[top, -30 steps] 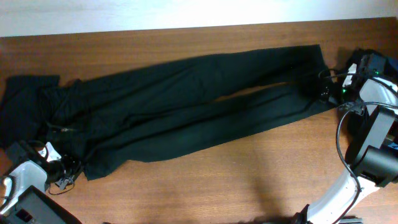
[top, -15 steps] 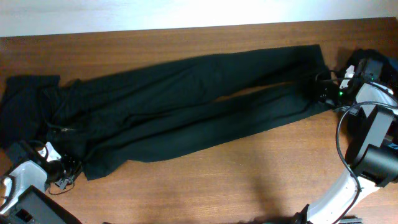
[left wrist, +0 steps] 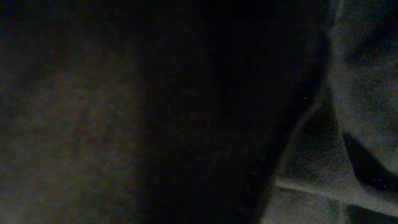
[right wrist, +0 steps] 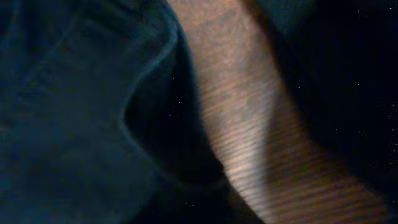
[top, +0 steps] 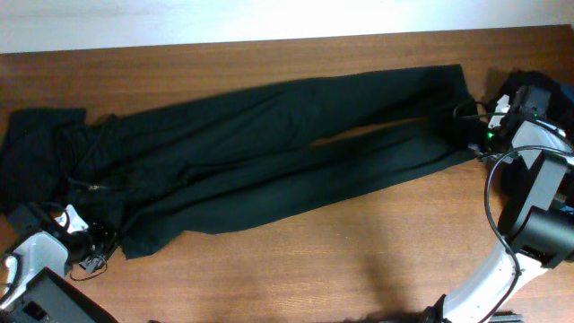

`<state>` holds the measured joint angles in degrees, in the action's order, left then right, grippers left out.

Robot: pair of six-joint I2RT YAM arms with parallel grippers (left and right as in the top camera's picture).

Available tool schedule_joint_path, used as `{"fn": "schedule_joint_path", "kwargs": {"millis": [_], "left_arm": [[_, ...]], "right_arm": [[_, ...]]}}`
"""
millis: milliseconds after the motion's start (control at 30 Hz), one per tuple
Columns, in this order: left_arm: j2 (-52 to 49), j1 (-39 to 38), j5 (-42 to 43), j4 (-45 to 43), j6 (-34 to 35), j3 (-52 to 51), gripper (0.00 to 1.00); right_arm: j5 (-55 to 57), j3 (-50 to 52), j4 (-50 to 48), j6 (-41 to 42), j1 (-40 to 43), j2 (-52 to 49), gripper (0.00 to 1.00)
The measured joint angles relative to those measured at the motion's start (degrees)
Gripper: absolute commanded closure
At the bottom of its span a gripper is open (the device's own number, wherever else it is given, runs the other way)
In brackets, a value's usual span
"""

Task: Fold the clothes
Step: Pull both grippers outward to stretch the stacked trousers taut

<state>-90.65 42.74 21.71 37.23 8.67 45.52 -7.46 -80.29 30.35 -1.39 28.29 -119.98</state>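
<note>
Though rumpled, long matte black trousers (top: 269,152)

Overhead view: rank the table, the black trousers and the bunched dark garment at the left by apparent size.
1. table
2. black trousers
3. bunched dark garment, though its border with the trousers is hard to see

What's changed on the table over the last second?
The right gripper edged slightly inward over the leg ends of the trousers. The left gripper is now shut at the waist corner; whether it holds fabric is unclear. The trousers lie spread across the table as before.
</note>
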Motion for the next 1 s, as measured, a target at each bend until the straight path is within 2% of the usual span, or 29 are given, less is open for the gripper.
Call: {"fn": "schedule_joint_path", "kwargs": {"millis": [33, 300, 500, 700, 1000], "left_arm": [[0.00, 0.00, 0.07, 0.00, 0.00, 0.02, 0.99], [0.00, 0.00, 0.11, 4.28, 0.42, 2.62, 0.99], [-0.11, -0.76, -2.89, 15.26, 1.73, 12.02, 0.99], [-0.33, -4.68, -6.34, 22.05, 1.95, 21.38, 0.99], [-0.33, -9.84, -11.39, 23.63, 2.56, 27.36, 0.99]], "right_arm": [[-0.50, 0.00, 0.17, -0.02, 0.00, 0.00, 0.96], [-1.51, -5.44, 9.11, 0.31, 0.00, -0.24, 0.96], [-2.23, -12.33, 16.83, 1.44, -0.07, -0.24, 0.96], [-1.81, -18.78, 23.45, 3.08, -1.11, -0.24, 0.96], [1.66, -27.69, 30.12, 7.23, -3.67, -0.24, 0.96]]}}
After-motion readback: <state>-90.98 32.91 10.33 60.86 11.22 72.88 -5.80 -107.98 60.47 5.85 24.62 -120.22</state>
